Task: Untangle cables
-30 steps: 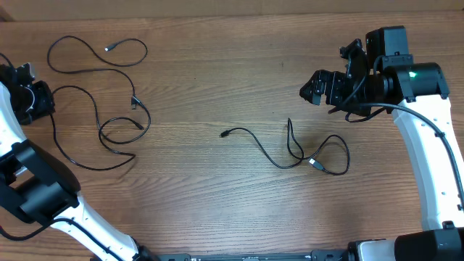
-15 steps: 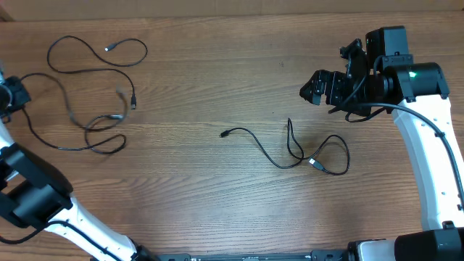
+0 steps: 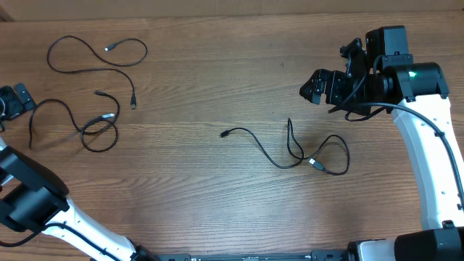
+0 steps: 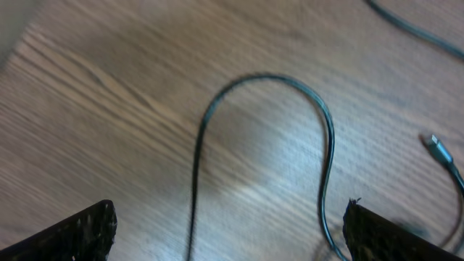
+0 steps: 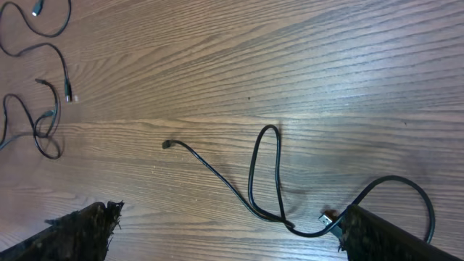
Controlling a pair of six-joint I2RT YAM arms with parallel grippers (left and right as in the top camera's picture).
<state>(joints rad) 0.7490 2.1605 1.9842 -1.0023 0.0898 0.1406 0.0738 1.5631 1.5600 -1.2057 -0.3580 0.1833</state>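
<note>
Three black cables (image 3: 262,150), separated and laid on the wooden table (image 3: 217,72).
One cable (image 3: 98,67) is spread in a wide loop at the upper left. A second (image 3: 82,134) is coiled just below it, near the left gripper (image 3: 11,103). The third is looped at centre-right, below the right gripper (image 3: 313,88). Both pairs of jaws are seen spread wide, with nothing pinched.

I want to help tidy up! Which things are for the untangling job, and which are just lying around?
For the job: top-left cable; looped left cable; centre cable.
Just there: wooden table; thick black wire on the right arm.
</note>
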